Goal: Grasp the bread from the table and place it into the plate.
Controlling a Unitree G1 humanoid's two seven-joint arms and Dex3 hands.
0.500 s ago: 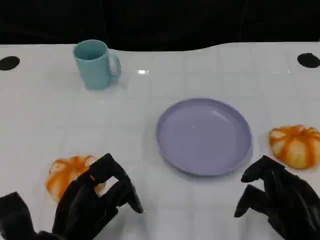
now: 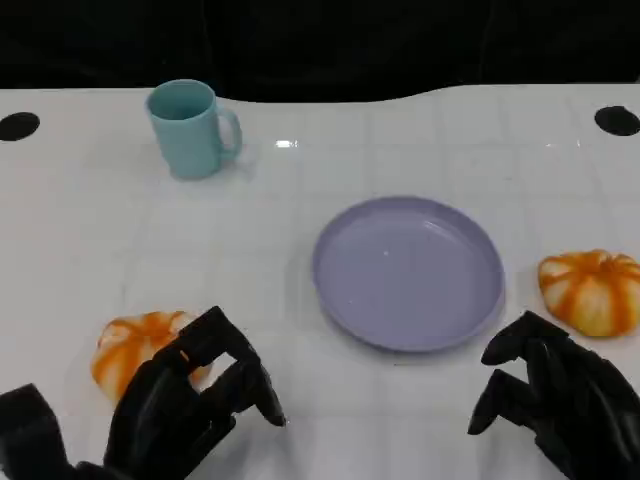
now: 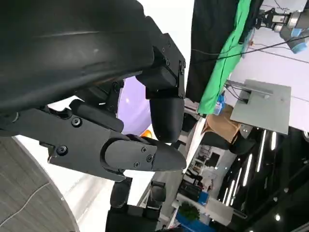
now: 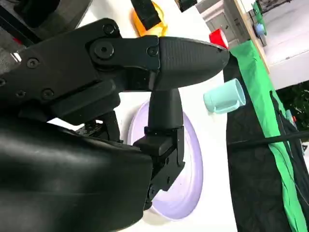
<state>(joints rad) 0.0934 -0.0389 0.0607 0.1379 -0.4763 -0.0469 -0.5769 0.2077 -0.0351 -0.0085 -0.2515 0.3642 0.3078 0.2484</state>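
Observation:
Two orange-and-white pumpkin-shaped breads lie on the white table. One bread [image 2: 135, 345] is at the front left, partly covered by my left hand [image 2: 185, 400], whose fingers hang nearly closed just over and in front of it and hold nothing. The other bread [image 2: 592, 290] sits right of the lilac plate [image 2: 408, 272]. My right hand [image 2: 555, 395] hovers in front of that bread, fingers nearly closed and empty. The plate [image 4: 188, 179] and the far bread [image 4: 154, 19] show past the fingers in the right wrist view. In the left wrist view the plate [image 3: 130, 104] appears beyond the fingers.
A teal cup [image 2: 190, 128] stands at the back left, also seen as the cup [image 4: 224, 96] in the right wrist view. Two black round holes [image 2: 18, 125] mark the table's far corners. The table's back edge meets a dark backdrop.

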